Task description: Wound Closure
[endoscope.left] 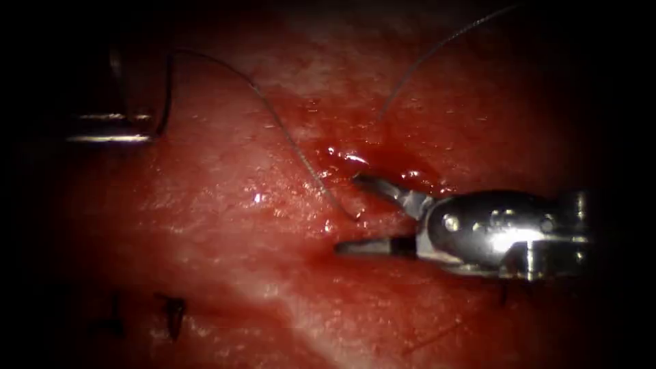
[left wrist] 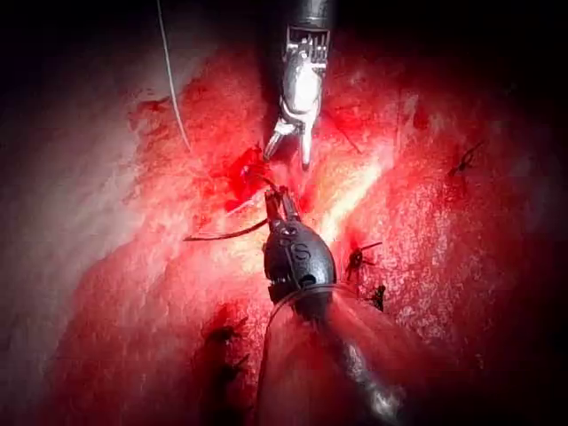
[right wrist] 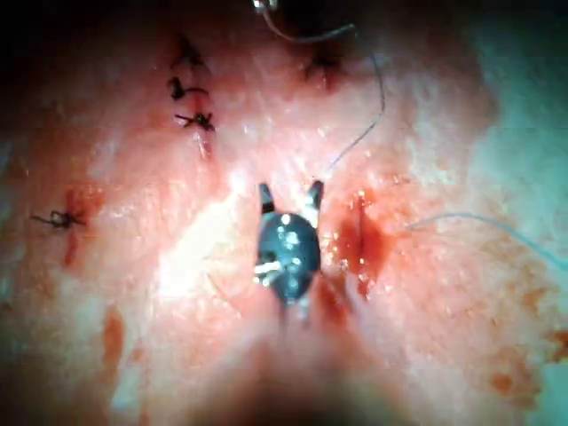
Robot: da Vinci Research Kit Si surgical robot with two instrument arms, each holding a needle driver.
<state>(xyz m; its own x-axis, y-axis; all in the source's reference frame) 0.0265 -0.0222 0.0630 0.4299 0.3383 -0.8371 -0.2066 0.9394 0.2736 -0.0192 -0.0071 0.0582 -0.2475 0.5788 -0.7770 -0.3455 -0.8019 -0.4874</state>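
Beside the cut (endoscope.left: 362, 164), thread (endoscope.left: 287, 133), knots (right wrist: 191, 93)

Count: two tools, one thread, one tissue, several knots

Two claws, left claw (endoscope.left: 113, 128) and right claw (endoscope.left: 352, 213); one thread (endoscope.left: 287, 133); one tissue (endoscope.left: 225, 205); one pool of red fluid (endoscope.left: 362, 160); five tied stitches (right wrist: 191, 93).

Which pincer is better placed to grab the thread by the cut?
Right. The right pincer, open and empty, flanks the thread where it meets the tissue; the left pincer holds the needle, out of tissue, far left of the cut.
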